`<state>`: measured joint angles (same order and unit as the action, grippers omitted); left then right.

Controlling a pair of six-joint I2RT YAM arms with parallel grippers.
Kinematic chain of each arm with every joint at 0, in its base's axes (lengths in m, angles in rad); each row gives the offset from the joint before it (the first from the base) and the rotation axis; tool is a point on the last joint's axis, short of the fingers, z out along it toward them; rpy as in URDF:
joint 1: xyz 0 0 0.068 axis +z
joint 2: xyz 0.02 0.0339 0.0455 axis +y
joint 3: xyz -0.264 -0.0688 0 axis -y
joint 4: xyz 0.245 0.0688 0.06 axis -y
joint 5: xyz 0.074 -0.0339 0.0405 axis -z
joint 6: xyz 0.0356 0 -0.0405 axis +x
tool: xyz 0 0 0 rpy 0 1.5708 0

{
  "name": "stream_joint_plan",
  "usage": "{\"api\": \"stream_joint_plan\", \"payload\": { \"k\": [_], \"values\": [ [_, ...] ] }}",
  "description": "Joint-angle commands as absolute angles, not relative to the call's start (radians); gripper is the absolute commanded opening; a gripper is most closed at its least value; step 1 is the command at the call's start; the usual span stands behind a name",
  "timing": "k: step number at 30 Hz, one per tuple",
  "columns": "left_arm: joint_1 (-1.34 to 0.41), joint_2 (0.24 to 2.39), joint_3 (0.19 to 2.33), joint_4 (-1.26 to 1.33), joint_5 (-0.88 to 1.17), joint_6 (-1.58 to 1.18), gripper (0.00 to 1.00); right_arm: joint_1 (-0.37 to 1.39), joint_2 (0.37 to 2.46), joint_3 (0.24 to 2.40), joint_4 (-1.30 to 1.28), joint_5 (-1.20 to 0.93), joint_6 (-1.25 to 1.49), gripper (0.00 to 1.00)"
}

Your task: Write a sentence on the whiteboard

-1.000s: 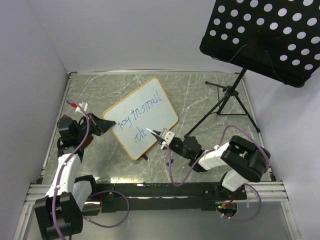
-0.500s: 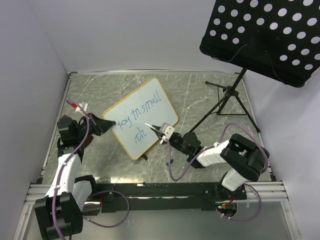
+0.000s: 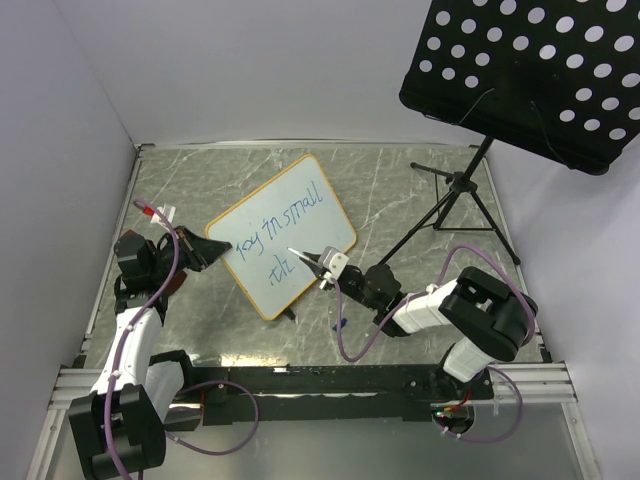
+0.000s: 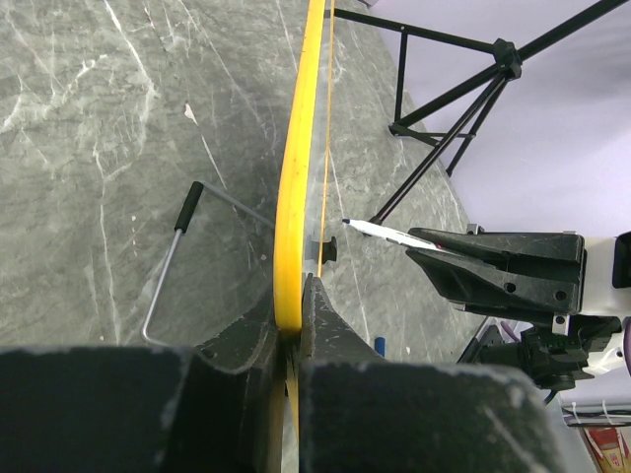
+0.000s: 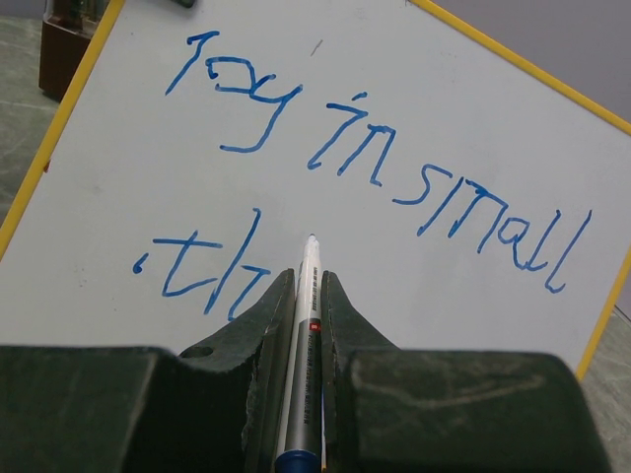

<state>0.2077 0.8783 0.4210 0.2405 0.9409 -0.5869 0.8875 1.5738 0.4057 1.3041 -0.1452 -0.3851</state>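
1. At the bottom of the top view, the two arm bases sat on the rail at the near edge of the grey marbled table (image 3: 400, 190), with purple cables looping from each.
2. The left gripper (image 3: 205, 250) was clenched on the left edge of the whiteboard (image 3: 330, 235). In the left wrist view, its jaws pinched the yellow-orange frame (image 4: 296, 177), which ran edge-on up the middle of the frame.
3. The right gripper (image 3: 322, 268), just right of centre in the top view, was clamped around a white marker pen (image 3: 303, 257). The pen pointed up and left at the board's lower half.
4. In the right wrist view, the pen (image 5: 308, 266) lay between the jaws of the right gripper (image 5: 308, 278). Its tip stood right after the letters "th" (whether it touched the surface could not be told).
5. The whiteboard sat left of centre on the table, turned diagonally. It carried the sentence (image 5: 365, 148) in blue: "Joy in small" on the upper line and ".th" below.
6. A bent wire leg (image 4: 173, 266) with a black tip showed on the table at the left of the left wrist view, beside the board.
7. Farthest back, at upper right of the top view, a black perforated music-stand panel (image 3: 530, 70) stood on its tripod (image 3: 455, 195).
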Motion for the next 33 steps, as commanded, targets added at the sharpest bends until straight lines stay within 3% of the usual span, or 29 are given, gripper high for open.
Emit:
{"api": "stream_joint_plan", "payload": {
  "k": [1,33],
  "values": [
    [0.195,0.871,0.437,0.23,0.979,-0.499,0.01,0.882,1.578,0.417,1.43,-0.166,-0.364,0.0],
    [0.195,0.867,0.436,0.23,0.977,-0.5,0.01,0.871,1.577,0.414,1.43,-0.169,-0.35,0.0]
  ]
}}
